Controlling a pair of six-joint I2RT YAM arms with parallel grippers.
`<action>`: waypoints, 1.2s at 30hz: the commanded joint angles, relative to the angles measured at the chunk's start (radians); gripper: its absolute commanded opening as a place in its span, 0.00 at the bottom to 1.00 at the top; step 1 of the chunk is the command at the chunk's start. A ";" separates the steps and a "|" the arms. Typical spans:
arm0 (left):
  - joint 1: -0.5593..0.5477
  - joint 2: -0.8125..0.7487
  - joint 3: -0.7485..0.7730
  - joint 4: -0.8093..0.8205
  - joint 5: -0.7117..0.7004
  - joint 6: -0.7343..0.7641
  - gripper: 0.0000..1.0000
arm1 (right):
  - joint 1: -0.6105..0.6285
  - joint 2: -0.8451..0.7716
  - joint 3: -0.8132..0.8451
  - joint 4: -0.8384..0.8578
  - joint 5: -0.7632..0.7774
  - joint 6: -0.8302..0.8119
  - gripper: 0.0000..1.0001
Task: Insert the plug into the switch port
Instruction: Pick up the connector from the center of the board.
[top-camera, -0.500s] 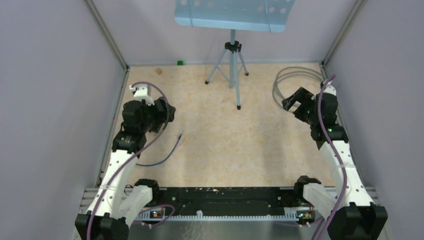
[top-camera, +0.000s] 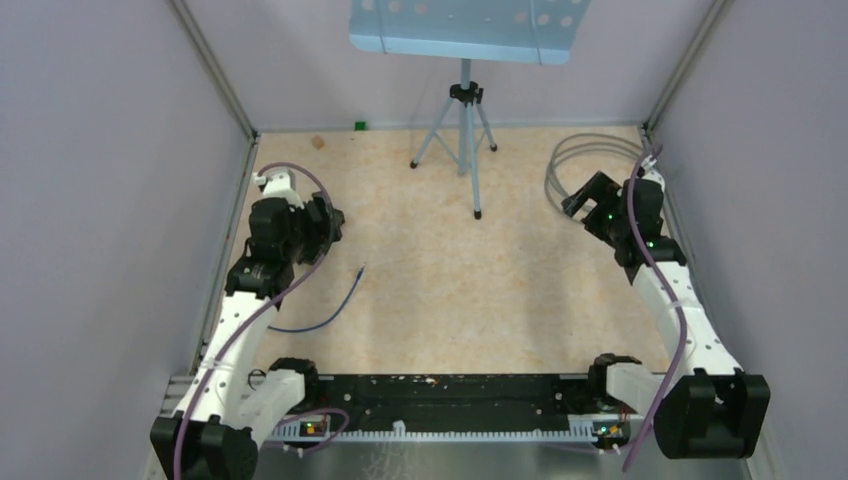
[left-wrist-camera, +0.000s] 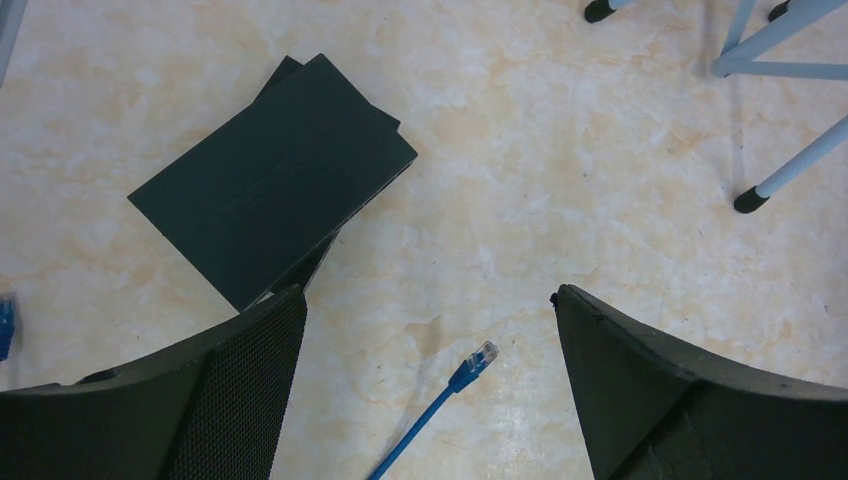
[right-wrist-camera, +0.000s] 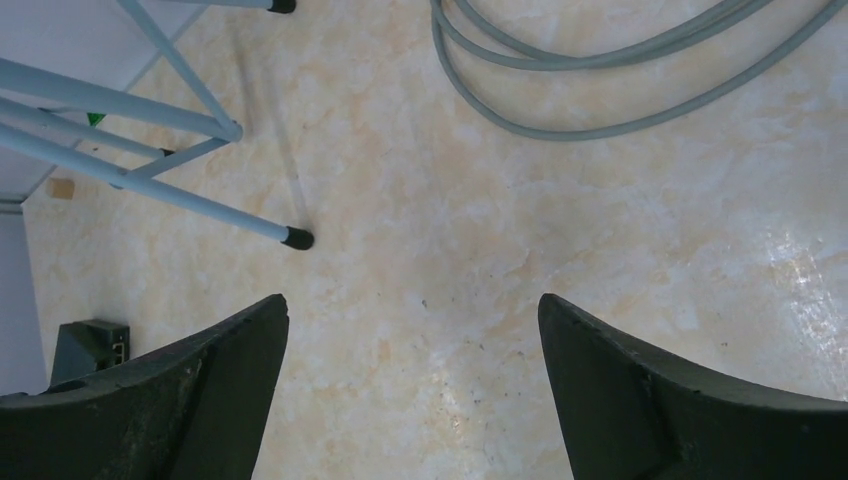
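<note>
Blue cable (left-wrist-camera: 420, 425) lies nearest on the beige bench (top-camera: 480, 300) and ends in a clear plug (left-wrist-camera: 483, 353). The plug rests loose on the surface, just below the gap of the left end effector (left-wrist-camera: 428, 300), whose fingers are spread wide and pinch nothing. Just beyond, the black switch (left-wrist-camera: 270, 180) lies flat, apart from the plug. Which side carries its ports I cannot tell. Across the bench the right end effector (right-wrist-camera: 410, 300) hangs equally spread and empty, near the grey coil (right-wrist-camera: 600, 90). Farthest stands the tripod (top-camera: 464, 120).

The step in hand looks like picking up the plug. It would go best with the fingers set across the cable right behind the connector. That leaves the tip free and level to line up with a port, and the other arm could steady the switch.

Count: one plug, one blue cable, one switch, one grey coil, one tripod, two end effectors.
</note>
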 joint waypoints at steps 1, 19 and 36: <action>0.004 0.039 0.055 -0.028 -0.011 -0.009 0.99 | -0.002 0.082 0.106 0.055 0.072 -0.011 0.92; 0.005 0.236 0.115 -0.124 -0.014 -0.075 0.99 | 0.034 0.646 0.561 -0.040 0.119 -0.154 0.87; 0.022 0.274 0.197 -0.230 -0.095 -0.129 0.99 | 0.864 0.353 -0.002 0.397 0.288 0.150 0.87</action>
